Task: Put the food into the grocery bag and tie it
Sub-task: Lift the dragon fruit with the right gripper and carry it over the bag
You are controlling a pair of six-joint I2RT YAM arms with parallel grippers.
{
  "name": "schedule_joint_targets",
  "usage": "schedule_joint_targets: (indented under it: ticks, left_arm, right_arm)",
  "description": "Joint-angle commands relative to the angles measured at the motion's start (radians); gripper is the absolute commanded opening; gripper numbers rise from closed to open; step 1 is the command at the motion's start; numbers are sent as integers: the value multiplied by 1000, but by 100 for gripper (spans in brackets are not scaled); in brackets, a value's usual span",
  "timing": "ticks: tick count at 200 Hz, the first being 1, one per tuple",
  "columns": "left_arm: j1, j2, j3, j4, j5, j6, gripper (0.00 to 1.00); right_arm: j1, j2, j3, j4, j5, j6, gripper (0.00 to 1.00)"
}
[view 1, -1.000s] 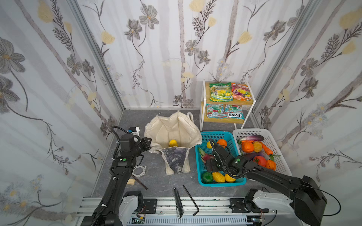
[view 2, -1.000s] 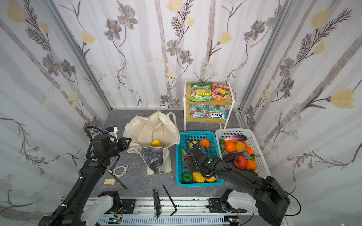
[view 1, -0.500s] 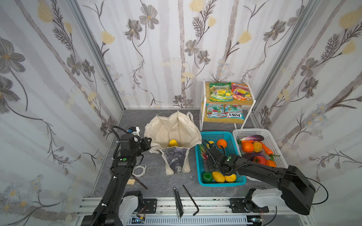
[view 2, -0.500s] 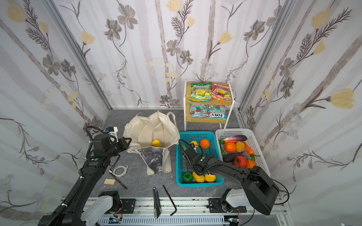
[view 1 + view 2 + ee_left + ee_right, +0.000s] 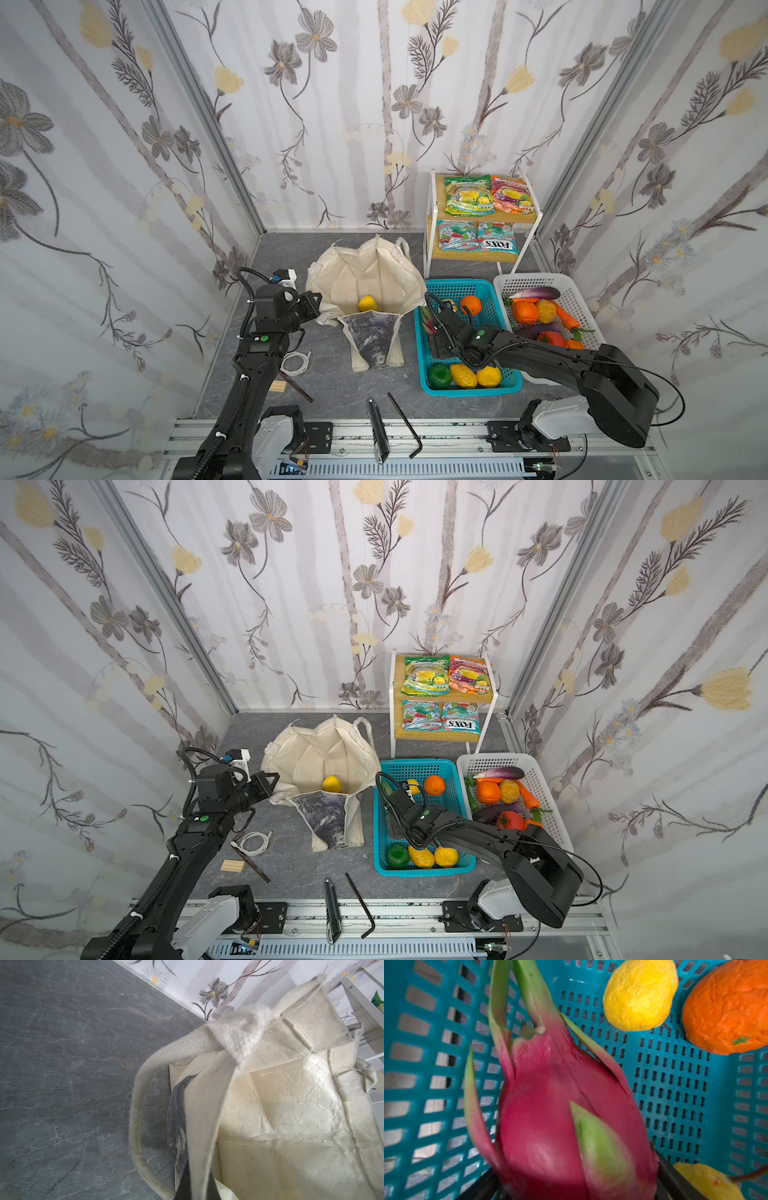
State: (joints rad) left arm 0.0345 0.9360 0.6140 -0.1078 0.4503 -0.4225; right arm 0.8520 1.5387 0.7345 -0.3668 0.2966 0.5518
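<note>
The cream grocery bag [image 5: 365, 270] [image 5: 320, 750] lies open on the grey floor, with one round yellow fruit [image 5: 367, 303] [image 5: 331, 784] inside. My left gripper [image 5: 318, 301] [image 5: 197, 1192] is shut on the bag's rim next to a loop handle [image 5: 137, 1126]. My right gripper [image 5: 434, 332] [image 5: 577, 1188] is low in the teal basket [image 5: 457, 283], closing on the magenta dragon fruit [image 5: 560, 1115] [image 5: 427, 326], a dark finger against each side. A second yellow fruit [image 5: 639, 995] [image 5: 412, 786] lies beyond it. The green-yellow packet [image 5: 468, 196] and the orange packet [image 5: 510, 195] lie on the shelf's top.
An orange [image 5: 470, 305], a green fruit and lumpy yellow fruits share the teal basket. A white basket [image 5: 536, 277] of vegetables stands to its right. FOX'S packets [image 5: 496, 242] lie on the lower shelf. A white cable [image 5: 295, 361], a wood block and a hex key [image 5: 405, 424] lie near the front.
My right gripper has moved a little within the teal basket and its jaws have narrowed around the dragon fruit. The left arm and the bag have not moved.
</note>
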Motion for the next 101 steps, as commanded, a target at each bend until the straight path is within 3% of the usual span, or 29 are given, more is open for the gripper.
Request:
schedule_joint_targets:
  ticks: [1, 45, 75, 101]
  left_arm:
    - [2, -2, 0, 34, 10, -1, 0]
    - [2, -2, -1, 34, 11, -2, 0]
    - [2, -2, 0, 34, 13, -2, 0]
    - [2, -3, 0, 34, 14, -4, 0]
  right_arm:
    - [-1, -42, 2, 1, 23, 24, 81]
    - [-24, -141, -5, -58, 11, 55, 81]
    - [-93, -230, 11, -112, 12, 59, 80]
    - [-119, -309, 105, -172, 49, 37, 79]
